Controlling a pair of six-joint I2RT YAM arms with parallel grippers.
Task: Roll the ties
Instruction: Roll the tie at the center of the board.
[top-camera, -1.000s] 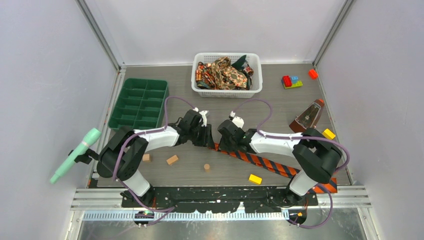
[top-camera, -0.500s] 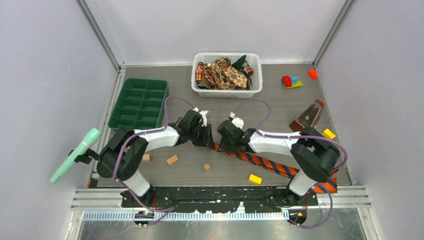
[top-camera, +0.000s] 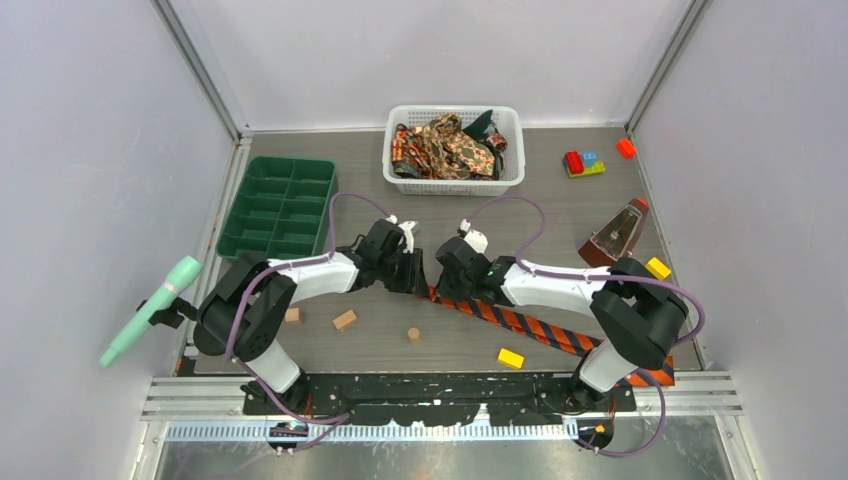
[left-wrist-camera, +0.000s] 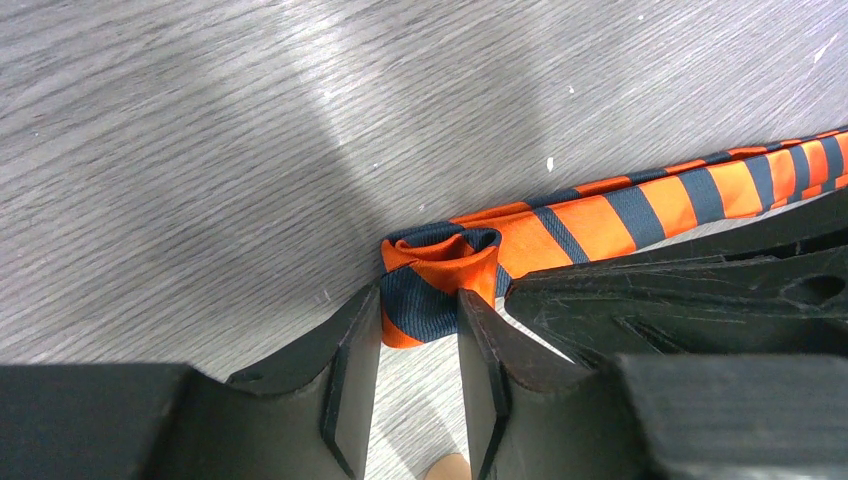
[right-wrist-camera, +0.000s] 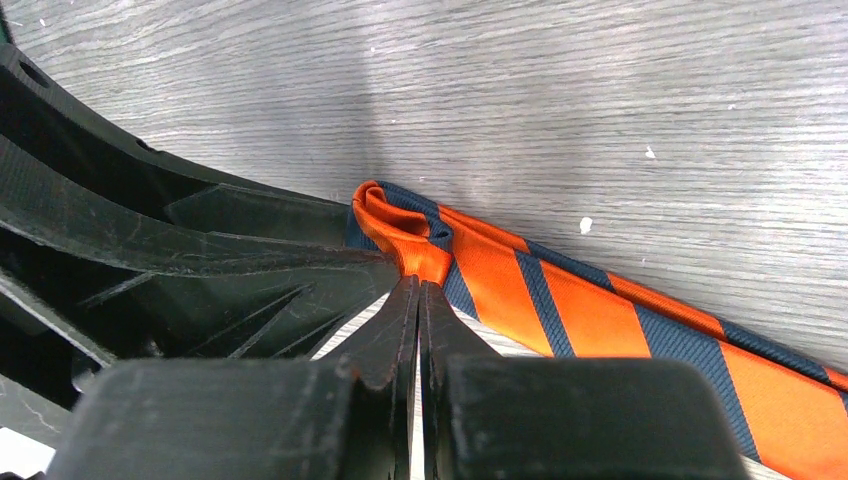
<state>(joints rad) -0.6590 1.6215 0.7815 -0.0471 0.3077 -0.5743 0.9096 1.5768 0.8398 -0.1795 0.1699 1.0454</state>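
An orange-and-dark striped tie (top-camera: 520, 322) lies slantwise from the table's middle to the near right edge. Its far end is curled into a small roll (left-wrist-camera: 440, 260). My left gripper (left-wrist-camera: 420, 305) is shut on that roll, one finger on each side of it. My right gripper (right-wrist-camera: 418, 285) faces it from the other side, jaws pressed together with nothing between them and the fold of the tie (right-wrist-camera: 590, 310) just beyond their tips. From above, the left gripper (top-camera: 418, 275) and right gripper (top-camera: 440, 278) nearly touch. More ties (top-camera: 445, 148), paisley and dark green, are heaped in the white basket (top-camera: 455, 186).
A green compartment tray (top-camera: 280, 205) sits at the back left and a metronome (top-camera: 612, 238) at the right. Wooden blocks (top-camera: 344, 320), a small wooden cylinder (top-camera: 413, 335), yellow blocks (top-camera: 511, 358) and coloured bricks (top-camera: 583, 163) are scattered about. A mint-green tool (top-camera: 150, 310) hangs off the left edge.
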